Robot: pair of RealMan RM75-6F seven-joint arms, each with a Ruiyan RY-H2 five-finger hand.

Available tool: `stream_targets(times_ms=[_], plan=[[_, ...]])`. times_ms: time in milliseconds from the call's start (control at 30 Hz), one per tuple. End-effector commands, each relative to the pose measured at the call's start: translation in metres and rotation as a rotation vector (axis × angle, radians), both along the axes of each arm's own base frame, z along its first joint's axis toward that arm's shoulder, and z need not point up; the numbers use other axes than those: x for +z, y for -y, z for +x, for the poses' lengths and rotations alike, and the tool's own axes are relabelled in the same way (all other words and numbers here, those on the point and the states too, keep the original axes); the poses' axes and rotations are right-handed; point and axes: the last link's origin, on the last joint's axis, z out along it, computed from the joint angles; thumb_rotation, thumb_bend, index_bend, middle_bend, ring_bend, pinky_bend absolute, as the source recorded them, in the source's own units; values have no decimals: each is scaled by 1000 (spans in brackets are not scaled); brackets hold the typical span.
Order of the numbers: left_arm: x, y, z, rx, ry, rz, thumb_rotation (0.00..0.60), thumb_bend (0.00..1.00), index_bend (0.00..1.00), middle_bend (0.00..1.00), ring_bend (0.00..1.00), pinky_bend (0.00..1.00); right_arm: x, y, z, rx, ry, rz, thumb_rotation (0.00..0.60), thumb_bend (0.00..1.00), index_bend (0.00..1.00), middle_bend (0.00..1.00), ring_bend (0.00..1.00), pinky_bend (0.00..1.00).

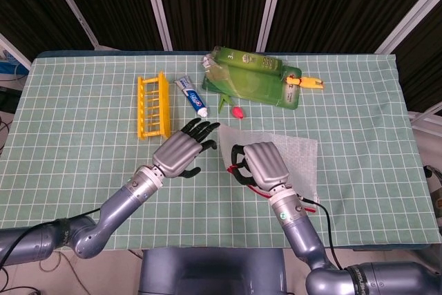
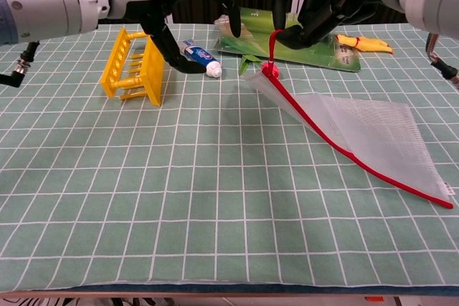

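Right robot hand (image 1: 261,164) pinches red loop at corner of white mesh bag (image 2: 358,130), lifting that corner off desk (image 1: 83,101); rest of bag slopes down to desk at right. Left robot hand (image 1: 181,151) spread, holding nothing, hovering just left of bag's raised corner. Toothpaste tube (image 1: 193,97), yellow rack (image 1: 153,106), small red object (image 1: 237,111), green package (image 1: 252,79) lie behind.

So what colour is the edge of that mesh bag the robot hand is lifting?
Red trim on the white mesh bag, clearest in the chest view.
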Motion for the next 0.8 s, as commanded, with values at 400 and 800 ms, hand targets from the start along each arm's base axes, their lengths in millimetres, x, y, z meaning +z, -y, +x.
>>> stream_targets(times_ms=[400,800], plan=[[-26,2,17,1,27,-30,600,318,381,0,0,0,3,-2,-2,-5,6,0,600,707,679,1000,1000,1000],[-42,4,30,2,47,-48,600,353,420,0,0,0,5,-2,-6,-10,6,-2,600,707,685,1000,1000,1000]])
